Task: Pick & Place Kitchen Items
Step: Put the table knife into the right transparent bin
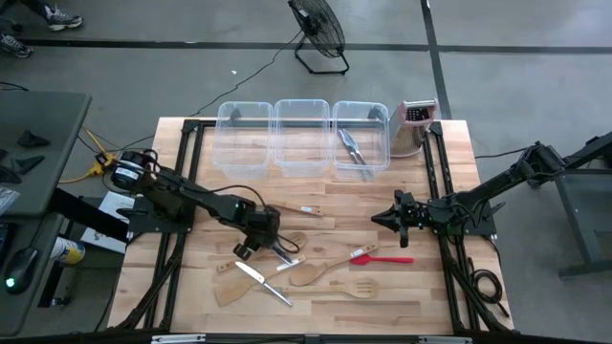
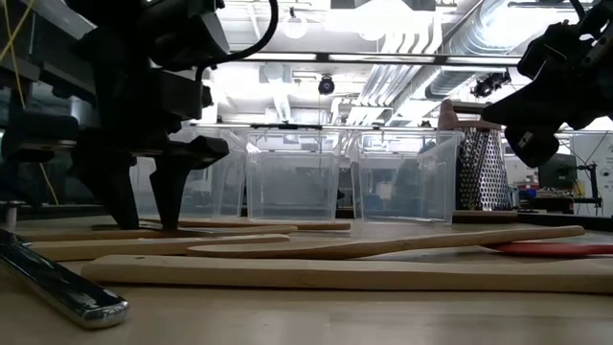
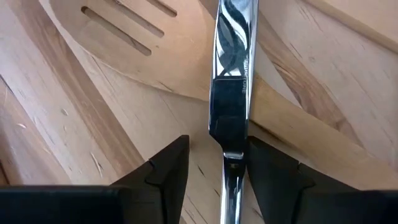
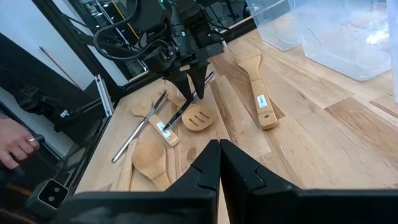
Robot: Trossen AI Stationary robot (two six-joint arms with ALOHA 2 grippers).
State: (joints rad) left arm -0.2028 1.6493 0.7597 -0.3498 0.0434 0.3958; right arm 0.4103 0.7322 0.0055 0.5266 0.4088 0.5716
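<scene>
A silver metal utensil [image 3: 231,93] lies across the head of a slotted wooden spatula [image 3: 134,43] on the table. My left gripper [image 3: 217,165] points down over it, open. One finger stands on each side of the utensil's narrow part. The high view shows this gripper [image 1: 272,247] among the wooden spoons [image 1: 316,270], a knife [image 1: 251,272] and a red spatula [image 1: 382,258]. My right gripper [image 4: 219,163] is shut and hovers at the table's right [image 1: 384,220], holding nothing. My left gripper comes from above with its fingers across the utensil's length. One finger [image 3: 267,171] stands right at the long edge of the utensil's narrow part [image 3: 234,158]; I cannot tell whether it touches. The other finger [image 3: 168,165] is clearly apart. The utensil lies flat on the spatula.
Three clear tubs [image 1: 301,139] stand along the far edge; the right one holds metal tongs [image 1: 352,148]. A box grater [image 1: 413,126] stands beside them. A labelled wooden spatula [image 4: 261,93] lies mid-table. A person's hand [image 4: 15,149] shows beyond the table's near side.
</scene>
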